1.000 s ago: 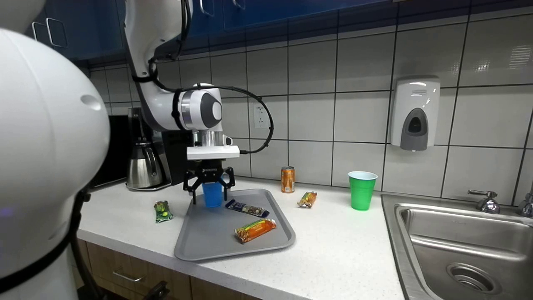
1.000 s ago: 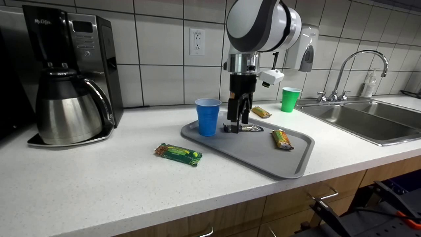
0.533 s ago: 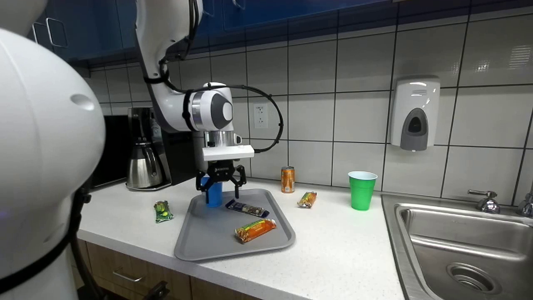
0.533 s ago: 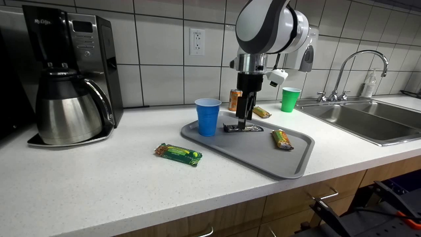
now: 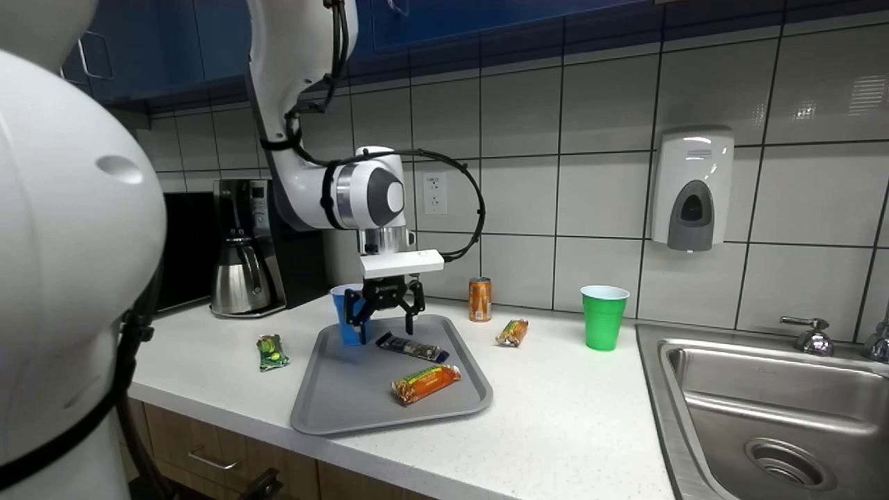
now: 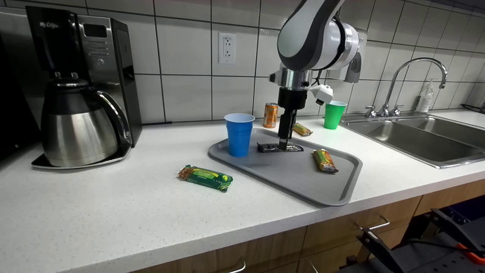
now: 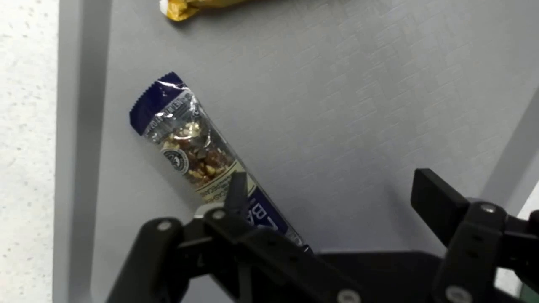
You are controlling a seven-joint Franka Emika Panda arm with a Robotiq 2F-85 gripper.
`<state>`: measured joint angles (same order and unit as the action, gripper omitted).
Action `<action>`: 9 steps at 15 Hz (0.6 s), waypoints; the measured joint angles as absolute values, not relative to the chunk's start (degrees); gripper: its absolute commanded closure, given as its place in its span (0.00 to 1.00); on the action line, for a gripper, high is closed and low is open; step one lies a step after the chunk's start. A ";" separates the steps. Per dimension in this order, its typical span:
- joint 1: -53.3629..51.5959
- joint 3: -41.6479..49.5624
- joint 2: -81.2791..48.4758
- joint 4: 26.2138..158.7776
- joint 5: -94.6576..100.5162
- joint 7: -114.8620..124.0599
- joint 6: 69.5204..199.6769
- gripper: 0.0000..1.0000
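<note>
Hanging above the gray tray [image 5: 340, 406], the gripper [image 7: 330, 183] is holding its 2 fingers [image 7: 438, 200] well apart, with tray surface showing between them in the wrist view. 1 finger is covering part of the navy-wrapped nut bar [image 7: 202, 155] there; whether they are touching is not showing clearly. The nut bar is lying between the blue cup [image 6: 239, 136], which is standing upright near a tray corner, and the orange-wrapped bar [image 5: 426, 384], all 3 resting on the tray. On the counter [image 6: 144, 216], a green-wrapped bar [image 6: 205, 177] is lying near the tray. A yellow-orange bar [image 5: 512, 333] is lying past the tray's opposite side, near an orange can [image 5: 480, 300], while a green cup [image 5: 603, 319] is standing upright close to the sink [image 5: 665, 389]. A soap dispenser [image 5: 694, 187] is hanging on the tiled wall [image 5: 521, 187].
</note>
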<state>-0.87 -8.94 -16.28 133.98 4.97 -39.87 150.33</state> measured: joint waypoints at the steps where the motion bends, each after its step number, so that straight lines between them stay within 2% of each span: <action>1: -0.72 -8.94 -16.84 133.62 4.97 -40.60 150.83 0.00; 9: -0.41 -8.94 -20.67 129.50 6.14 -46.54 152.05 0.00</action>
